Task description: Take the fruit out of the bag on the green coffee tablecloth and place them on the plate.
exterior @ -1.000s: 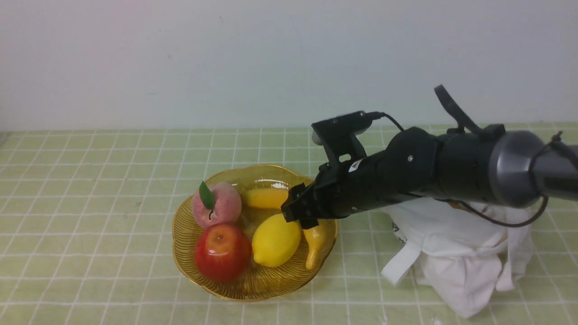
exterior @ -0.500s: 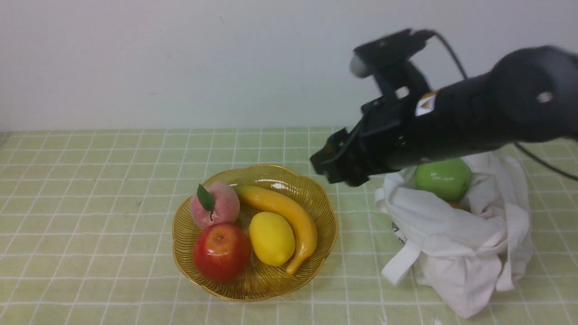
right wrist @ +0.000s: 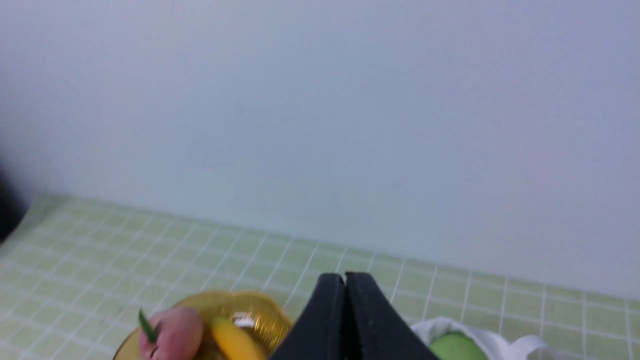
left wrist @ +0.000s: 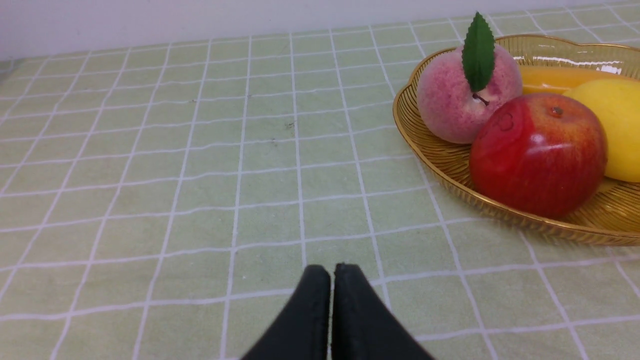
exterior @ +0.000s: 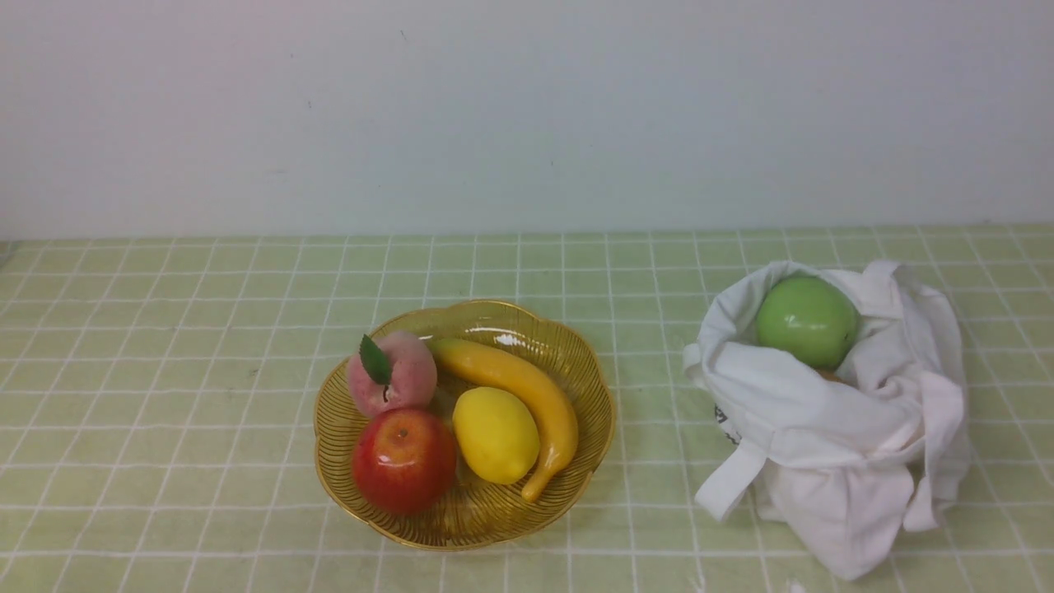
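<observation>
Right pincer (right wrist: 345, 276) gone from front view, closed, empty. Left pincer (left wrist: 332, 268) closed. Banana (exterior: 535, 395) on plate (exterior: 563, 344); green apple (exterior: 807, 321) in bag (exterior: 823, 486).

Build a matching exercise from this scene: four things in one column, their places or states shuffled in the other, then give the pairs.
Column A
1. green apple
2. banana
3. bag
4. left gripper

Column B
a. lies in the plate, beside the lemon
b. shut, holding nothing
c. sits in the open top of the bag
d. slumped on the tablecloth, on the robot's right of the plate

Pairs: 1-c, 2-a, 3-d, 4-b
</observation>
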`<state>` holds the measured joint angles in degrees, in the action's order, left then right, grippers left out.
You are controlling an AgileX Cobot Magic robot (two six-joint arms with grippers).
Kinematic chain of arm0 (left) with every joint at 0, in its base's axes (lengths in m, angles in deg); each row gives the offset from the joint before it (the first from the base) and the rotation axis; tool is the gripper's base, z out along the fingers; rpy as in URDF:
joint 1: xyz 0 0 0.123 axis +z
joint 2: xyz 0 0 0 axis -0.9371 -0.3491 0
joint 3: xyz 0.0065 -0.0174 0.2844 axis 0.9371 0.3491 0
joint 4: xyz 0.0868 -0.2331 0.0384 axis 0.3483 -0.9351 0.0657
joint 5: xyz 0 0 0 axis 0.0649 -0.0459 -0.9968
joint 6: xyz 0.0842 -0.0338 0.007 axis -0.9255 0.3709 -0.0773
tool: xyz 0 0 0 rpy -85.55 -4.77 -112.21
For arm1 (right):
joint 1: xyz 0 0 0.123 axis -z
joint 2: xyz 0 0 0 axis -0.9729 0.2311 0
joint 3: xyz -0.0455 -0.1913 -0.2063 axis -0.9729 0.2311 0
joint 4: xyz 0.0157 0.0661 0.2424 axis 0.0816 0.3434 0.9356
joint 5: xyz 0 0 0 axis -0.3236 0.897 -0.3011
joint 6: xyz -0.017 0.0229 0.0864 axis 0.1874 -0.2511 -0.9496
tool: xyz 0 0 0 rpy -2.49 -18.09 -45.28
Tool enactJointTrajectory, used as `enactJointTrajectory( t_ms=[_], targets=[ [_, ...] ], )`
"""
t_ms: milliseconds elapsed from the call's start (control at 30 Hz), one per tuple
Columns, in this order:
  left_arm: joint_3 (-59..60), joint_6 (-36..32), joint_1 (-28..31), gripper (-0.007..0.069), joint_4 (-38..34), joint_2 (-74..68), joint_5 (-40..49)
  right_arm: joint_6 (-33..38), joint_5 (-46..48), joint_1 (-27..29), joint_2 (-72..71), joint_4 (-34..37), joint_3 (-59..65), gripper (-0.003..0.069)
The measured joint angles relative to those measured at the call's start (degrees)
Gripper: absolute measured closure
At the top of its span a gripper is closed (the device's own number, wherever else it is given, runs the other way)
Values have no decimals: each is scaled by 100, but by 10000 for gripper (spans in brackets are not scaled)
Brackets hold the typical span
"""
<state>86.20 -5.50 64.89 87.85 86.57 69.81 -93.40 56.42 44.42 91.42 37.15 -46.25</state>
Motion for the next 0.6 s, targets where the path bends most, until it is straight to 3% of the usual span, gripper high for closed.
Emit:
enactJointTrajectory(
  t_ms=[133,300,600],
  targets=[
    [0,0,0,632,0,0,0,-598,-1277,0,-1090,-643,1658,670],
    [0,0,0,632,0,0,0,-693,-2736,0,-1546,-1001,2803,670],
    [0,0,0,632,0,0,0,-698,-4211,0,-1587,-1205,3592,670]
  ],
)
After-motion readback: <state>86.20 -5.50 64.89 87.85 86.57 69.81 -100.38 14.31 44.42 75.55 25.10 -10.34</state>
